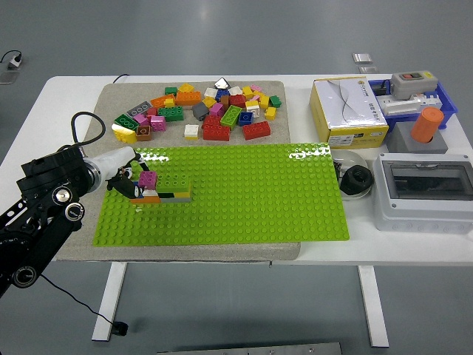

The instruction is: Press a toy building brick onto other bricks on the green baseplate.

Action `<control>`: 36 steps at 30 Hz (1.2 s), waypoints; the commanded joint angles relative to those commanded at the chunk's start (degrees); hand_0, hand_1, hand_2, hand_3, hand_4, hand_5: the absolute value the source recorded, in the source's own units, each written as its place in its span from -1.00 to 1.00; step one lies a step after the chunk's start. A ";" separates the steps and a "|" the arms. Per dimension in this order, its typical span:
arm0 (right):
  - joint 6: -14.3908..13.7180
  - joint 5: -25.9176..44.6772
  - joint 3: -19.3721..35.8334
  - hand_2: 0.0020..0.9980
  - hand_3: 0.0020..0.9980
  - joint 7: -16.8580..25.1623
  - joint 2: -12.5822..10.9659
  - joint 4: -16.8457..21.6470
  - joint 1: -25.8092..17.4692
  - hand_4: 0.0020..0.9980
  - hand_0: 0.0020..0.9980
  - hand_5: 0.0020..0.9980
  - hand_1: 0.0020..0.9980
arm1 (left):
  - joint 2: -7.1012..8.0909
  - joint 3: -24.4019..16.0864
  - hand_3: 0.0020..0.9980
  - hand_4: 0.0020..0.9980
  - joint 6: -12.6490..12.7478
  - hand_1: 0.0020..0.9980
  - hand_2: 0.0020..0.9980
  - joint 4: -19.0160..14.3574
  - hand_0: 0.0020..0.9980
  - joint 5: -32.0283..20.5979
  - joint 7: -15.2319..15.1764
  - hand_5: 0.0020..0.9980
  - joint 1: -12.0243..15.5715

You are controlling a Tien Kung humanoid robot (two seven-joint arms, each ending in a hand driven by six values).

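The green baseplate (244, 200) lies on a grey mat in the middle of the table. Near its left end sits a low stack of bricks (171, 189), lime green on top with orange and grey below. A pink brick (147, 180) rests on the stack's left end. My left hand (127, 179) reaches in from the left, and its dark fingers are curled on the pink brick. The finger contact is partly hidden by the brick. My right arm does not show.
A pile of several loose bricks (203, 111) lies on the mat (111, 96) behind the baseplate. At the right stand a yellow and white box (347, 111), a blue bin (414, 96), an orange cylinder (426, 124), a grey enclosure (421, 188) and a black item in a white dish (356, 180).
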 joint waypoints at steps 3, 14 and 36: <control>-0.02 0.02 -0.02 0.03 0.42 0.02 0.00 0.00 0.00 0.39 0.27 0.85 -0.25 | -0.13 -0.02 -0.12 0.24 -0.03 -1.00 -0.86 0.23 -0.74 0.00 0.01 -1.00 0.10; -0.06 0.15 -0.08 0.03 0.42 0.04 0.01 0.00 0.06 0.39 0.26 0.85 -0.25 | -0.53 -0.09 -0.09 0.22 0.25 -1.00 -0.86 0.95 -0.74 -0.07 -0.29 -1.00 0.38; 0.09 0.14 -0.05 0.03 0.42 -0.07 -0.05 0.00 0.02 0.39 0.26 0.85 -0.25 | -0.67 -0.03 0.18 0.19 0.19 -1.00 -0.82 0.69 -0.72 0.06 -1.12 -1.00 0.59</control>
